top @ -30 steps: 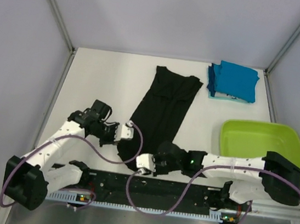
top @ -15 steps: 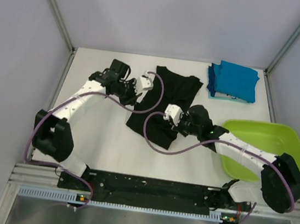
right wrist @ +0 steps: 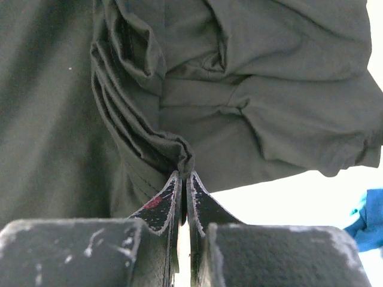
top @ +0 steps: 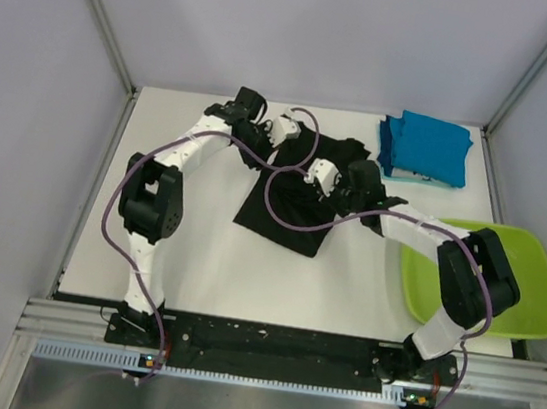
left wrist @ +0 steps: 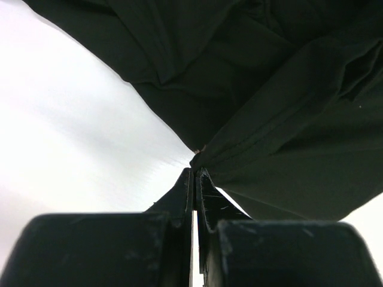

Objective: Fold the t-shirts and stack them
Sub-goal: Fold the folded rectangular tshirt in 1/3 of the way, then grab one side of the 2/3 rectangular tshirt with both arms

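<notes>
The black t-shirt (top: 287, 214) lies in the middle of the table, its near part folded up over the rest. My left gripper (top: 296, 136) is shut on the shirt's edge at its far left; the left wrist view shows the jaws (left wrist: 196, 170) pinching the cloth (left wrist: 269, 107). My right gripper (top: 310, 181) is shut on a bunched fold near the shirt's middle right, seen in the right wrist view (right wrist: 185, 172) with the cloth (right wrist: 251, 113) above it. The teal-blue t-shirts (top: 425, 150) sit folded in a stack at the far right.
A lime-green tub (top: 522, 268) stands at the right edge, under my right arm's elbow. Grey walls and metal posts close in the table on three sides. A corner of blue cloth (right wrist: 368, 221) shows at the right wrist view's edge.
Both grippers have carried the shirt's near edge from the front of the table toward the back, folding the shirt over itself. It now covers about two thirds of its former length.
</notes>
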### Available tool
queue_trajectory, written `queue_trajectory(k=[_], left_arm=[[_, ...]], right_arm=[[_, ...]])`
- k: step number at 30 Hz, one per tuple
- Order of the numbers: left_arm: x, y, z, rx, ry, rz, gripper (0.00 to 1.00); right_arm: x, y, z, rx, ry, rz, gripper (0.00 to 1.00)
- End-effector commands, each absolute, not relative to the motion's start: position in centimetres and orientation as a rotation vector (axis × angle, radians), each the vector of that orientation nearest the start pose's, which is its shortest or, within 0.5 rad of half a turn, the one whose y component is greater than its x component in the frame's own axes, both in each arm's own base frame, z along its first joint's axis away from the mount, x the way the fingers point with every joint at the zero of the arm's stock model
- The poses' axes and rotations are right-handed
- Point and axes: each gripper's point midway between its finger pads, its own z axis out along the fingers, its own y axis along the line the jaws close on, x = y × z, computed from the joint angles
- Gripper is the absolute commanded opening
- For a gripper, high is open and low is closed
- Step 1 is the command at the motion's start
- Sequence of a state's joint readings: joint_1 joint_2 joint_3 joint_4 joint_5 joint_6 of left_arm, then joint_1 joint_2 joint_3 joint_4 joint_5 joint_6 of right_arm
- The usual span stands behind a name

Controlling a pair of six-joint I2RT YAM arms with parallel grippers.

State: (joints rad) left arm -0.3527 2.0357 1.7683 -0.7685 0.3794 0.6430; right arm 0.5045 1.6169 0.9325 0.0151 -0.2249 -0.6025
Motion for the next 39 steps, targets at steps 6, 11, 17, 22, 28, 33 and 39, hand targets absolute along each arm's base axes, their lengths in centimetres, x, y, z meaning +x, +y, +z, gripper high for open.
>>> queue_trajectory(k=[6,11,17,22,28,33,39], left_arm=[[47.7,-20.7,10.4,1.240,2.181,-0.313,0.00],[48.2,-20.9,8.9,1.220,2.214,-0.324,0.03],[52.9,-20.1,11.2,0.956,2.211,-0.235,0.35],[56.5,-19.7,16.1,0.816,2.119,-0.231,0.48],[47.8,-21.0,18.4,1.304,1.900,-0.489,0.43],[37.2,-18.8,12.4,1.753,1.678,-0.522,0.46],[34.2,-17.4,7.8,1.879,1.642,-0.508,0.54]], right_arm=[[42.0,22.2,8.4,-1.296,1.796,0.130,0.00],[43.9,21.2,7.9,-1.263,1.831,0.061,0.01],[48.4,19.4,9.5,-1.020,1.871,0.091,0.46],[51.7,15.8,13.0,-0.801,1.941,0.031,0.45],[42.6,20.0,17.0,-1.092,1.729,0.126,0.54],[31.7,25.1,13.4,-1.447,1.533,0.210,0.57],[24.5,26.8,7.0,-1.719,1.560,0.204,0.56]])
